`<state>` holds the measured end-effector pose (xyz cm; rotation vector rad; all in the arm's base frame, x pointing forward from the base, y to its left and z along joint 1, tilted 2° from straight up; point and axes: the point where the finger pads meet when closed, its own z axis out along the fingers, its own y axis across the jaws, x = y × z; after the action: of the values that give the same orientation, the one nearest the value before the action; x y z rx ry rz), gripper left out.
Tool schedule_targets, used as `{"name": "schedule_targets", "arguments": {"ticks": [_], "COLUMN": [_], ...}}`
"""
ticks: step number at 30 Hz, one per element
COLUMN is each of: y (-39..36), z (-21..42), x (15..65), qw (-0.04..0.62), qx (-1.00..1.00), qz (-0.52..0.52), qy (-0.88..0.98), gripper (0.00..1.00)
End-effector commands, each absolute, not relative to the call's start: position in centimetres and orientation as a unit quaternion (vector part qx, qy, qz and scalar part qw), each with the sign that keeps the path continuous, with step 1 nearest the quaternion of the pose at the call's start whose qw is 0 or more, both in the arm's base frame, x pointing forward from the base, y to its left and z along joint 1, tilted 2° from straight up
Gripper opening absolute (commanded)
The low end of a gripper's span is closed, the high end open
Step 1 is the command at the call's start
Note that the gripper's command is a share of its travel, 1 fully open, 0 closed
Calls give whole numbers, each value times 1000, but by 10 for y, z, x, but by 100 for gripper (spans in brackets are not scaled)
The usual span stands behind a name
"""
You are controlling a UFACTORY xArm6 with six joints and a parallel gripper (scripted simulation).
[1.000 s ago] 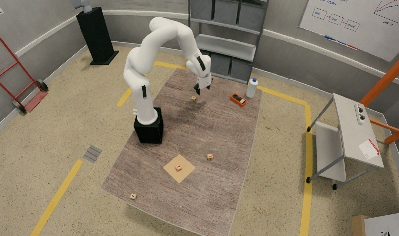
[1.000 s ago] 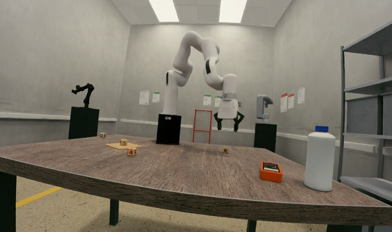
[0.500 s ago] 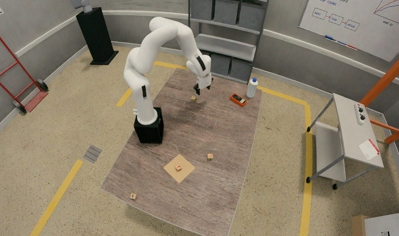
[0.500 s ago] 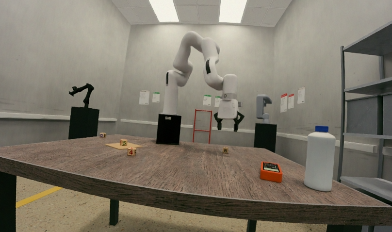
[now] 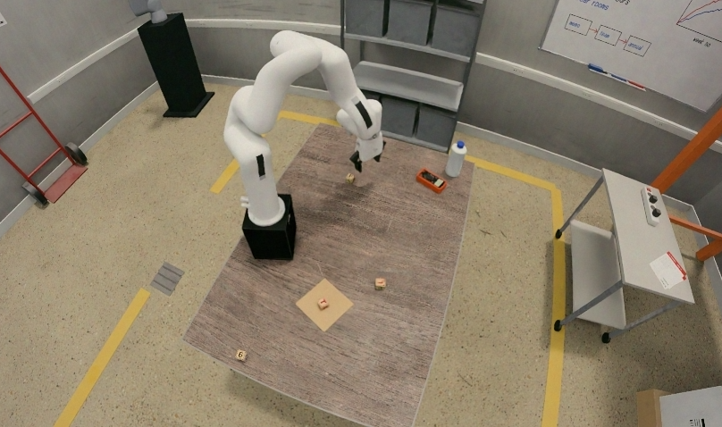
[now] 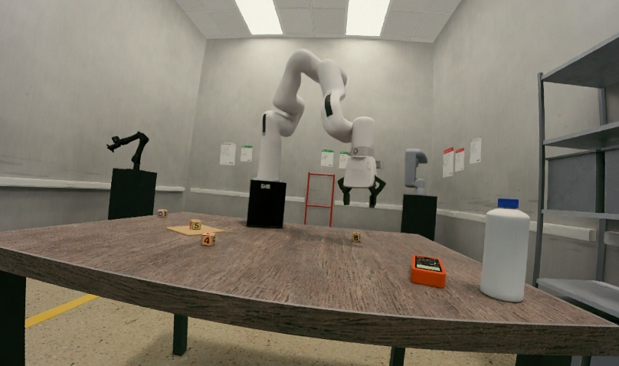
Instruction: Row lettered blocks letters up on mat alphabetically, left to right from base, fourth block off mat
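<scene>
My gripper [image 5: 365, 162] [image 6: 361, 198] is open and empty. It hangs above a small wooden block [image 5: 349, 178] [image 6: 355, 236] that lies on the far part of the table, well below the fingers. A tan square mat [image 5: 339, 313] [image 6: 181, 229] lies on the near part of the table. One block [image 5: 323, 304] [image 6: 194, 223] stands on the mat. Another block [image 5: 380, 283] [image 6: 207, 239] lies on the table just off the mat. A fourth block [image 5: 240, 355] [image 6: 162, 212] lies near the table's corner, far from the mat.
An orange device [image 5: 431, 180] [image 6: 427, 270] and a white bottle [image 5: 455, 158] [image 6: 504, 250] stand on the table [image 5: 396, 360] [image 6: 280, 272] beyond my gripper. My black base [image 5: 270, 235] [image 6: 266, 203] sits at the table's side. A grey shelf unit [image 5: 412, 69] stands behind the table.
</scene>
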<state>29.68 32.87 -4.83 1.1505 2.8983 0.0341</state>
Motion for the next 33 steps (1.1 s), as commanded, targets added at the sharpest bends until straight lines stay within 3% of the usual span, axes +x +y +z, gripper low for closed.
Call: {"name": "schedule_targets", "arguments": {"ticks": [1,8,19,33], "y": [330,306,201,69], "z": [-47,-47,-46,-45], "x": [298,327,415,470], "qw": [12,12,13,14], "qx": [369,369,369,370], "qz": [12,12,10,9], "qy": [929,929,929,929], "gripper": [100,100,100,100]}}
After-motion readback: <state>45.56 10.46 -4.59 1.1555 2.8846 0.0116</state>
